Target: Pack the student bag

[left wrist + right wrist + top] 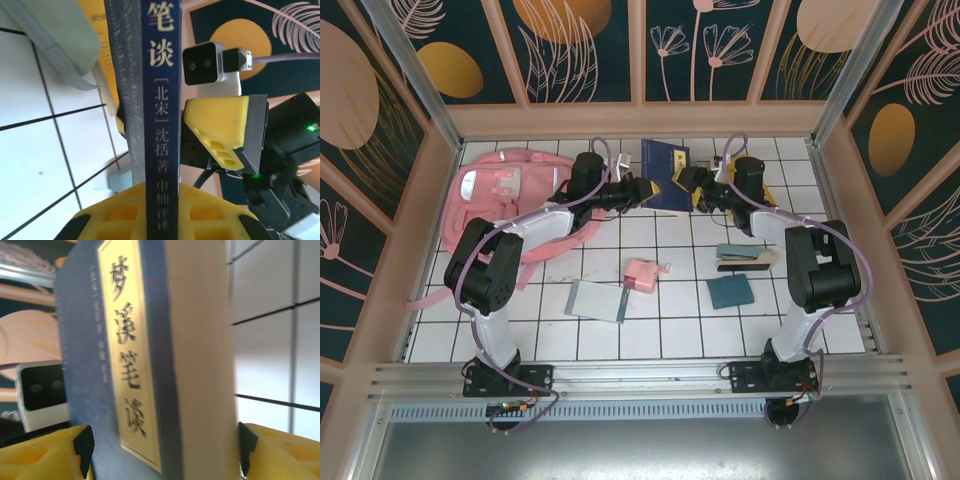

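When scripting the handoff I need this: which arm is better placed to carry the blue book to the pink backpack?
Left, probably. The left gripper is shut on the blue book, and the student bag lies on its side of the table. The right gripper stands open around the book, gripping nothing.

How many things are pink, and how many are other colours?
Pink: 2, student bag, small pouch
Dark blue: 1, book
Grey or green: 3, grey notebook, teal notebook, pale green case
Yellow: 1, thing by the right arm
Total: 7
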